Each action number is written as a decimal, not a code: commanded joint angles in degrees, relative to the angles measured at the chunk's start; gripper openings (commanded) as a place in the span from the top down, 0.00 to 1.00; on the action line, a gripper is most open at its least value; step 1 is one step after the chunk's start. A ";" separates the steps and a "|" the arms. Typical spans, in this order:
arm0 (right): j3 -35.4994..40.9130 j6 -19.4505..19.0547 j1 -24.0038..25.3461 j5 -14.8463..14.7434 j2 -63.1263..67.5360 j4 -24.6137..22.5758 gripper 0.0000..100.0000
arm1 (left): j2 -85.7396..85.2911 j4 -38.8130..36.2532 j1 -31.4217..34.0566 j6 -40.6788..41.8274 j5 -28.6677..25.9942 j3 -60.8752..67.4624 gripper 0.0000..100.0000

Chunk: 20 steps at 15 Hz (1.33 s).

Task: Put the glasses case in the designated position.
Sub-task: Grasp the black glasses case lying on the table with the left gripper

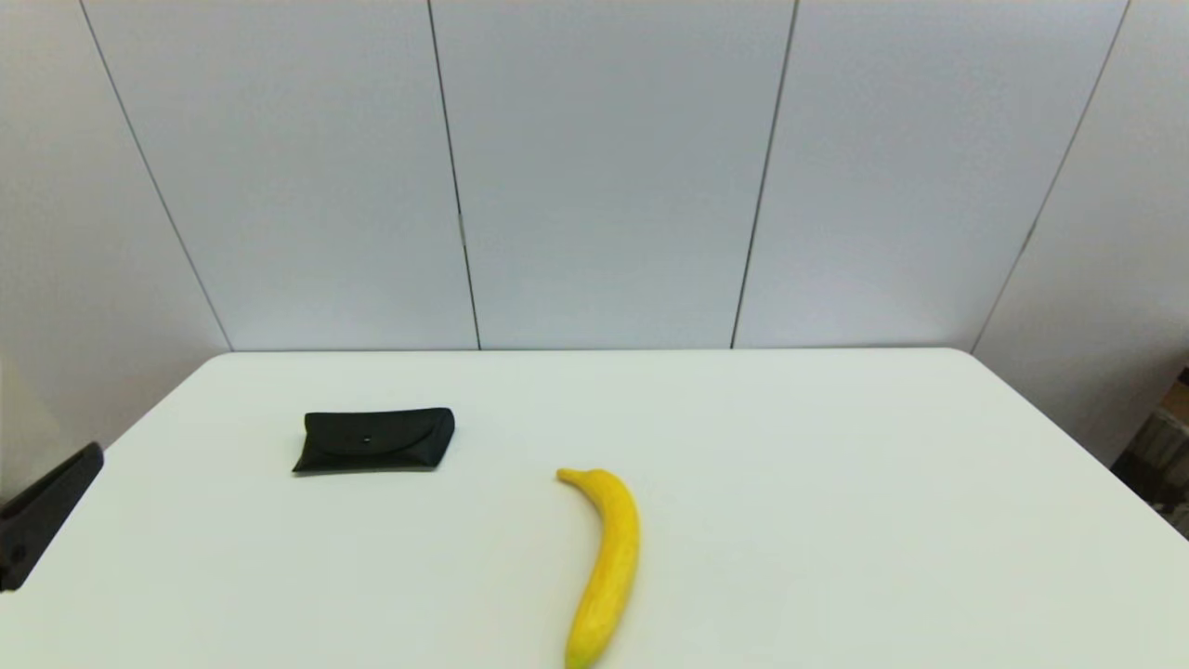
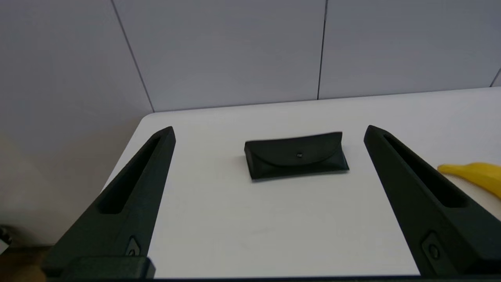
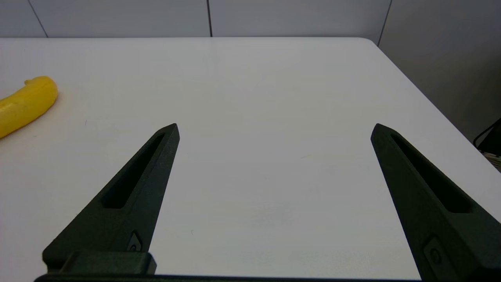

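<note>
A: Left side, report.
B: Left pincer [image 2: 268, 129] at the near-left edge of the table [image 1: 836, 520], fingers [image 2: 133, 188] spread wide, holding nothing. Only a black finger tip visible from the head camera, at the far left edge of that view.
A: Task item?
B: Glasses case [image 1: 374, 440] lying flat on the left half of the table, flap and small silver snap facing up. Positioned beyond the left pincer, clear of both fingers, untouched.
A: Centre?
B: Yellow banana [image 1: 606, 567] right of the case and nearer, well apart from it, stem end pointing far-left.
A: Right side?
B: Right pincer [image 3: 274, 129] over bare white tabletop on the near right, fingers equally wide apart, nothing gripped. Banana off to its left.
</note>
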 commanded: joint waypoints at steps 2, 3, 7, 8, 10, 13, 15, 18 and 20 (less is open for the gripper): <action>0.00 -0.01 0.00 0.04 0.07 0.01 0.00 | 26.44 -6.40 -8.17 0.55 -0.42 -12.88 0.00; 0.00 -0.01 0.00 0.04 0.07 0.01 0.00 | 29.25 -6.49 -9.05 0.73 -1.13 -14.63 0.00; 0.00 -0.01 0.00 0.04 0.07 0.01 0.00 | 40.68 -4.90 -9.05 2.57 -7.46 -22.54 0.00; 0.00 -0.01 0.00 0.04 0.07 0.01 0.00 | 42.26 -3.59 -9.05 2.57 -7.46 -23.86 0.00; 0.00 -0.01 0.00 0.04 0.07 0.01 0.00 | 46.57 4.50 -8.88 2.40 -7.54 -28.43 0.00; 0.00 -0.01 0.00 0.04 0.07 0.01 0.00 | 50.88 24.19 -7.29 1.78 -7.02 -36.61 0.00; 0.00 -0.01 0.00 0.04 0.07 0.01 0.00 | 52.55 29.29 -6.85 -0.94 -7.02 -39.33 0.00; 0.00 -0.01 0.00 0.04 0.07 0.01 0.00 | 53.95 31.04 -6.33 -3.05 -7.37 -40.56 0.00; 0.00 -0.01 0.00 0.04 0.07 0.01 0.00 | 55.80 30.87 -4.66 2.31 -9.56 -41.44 0.00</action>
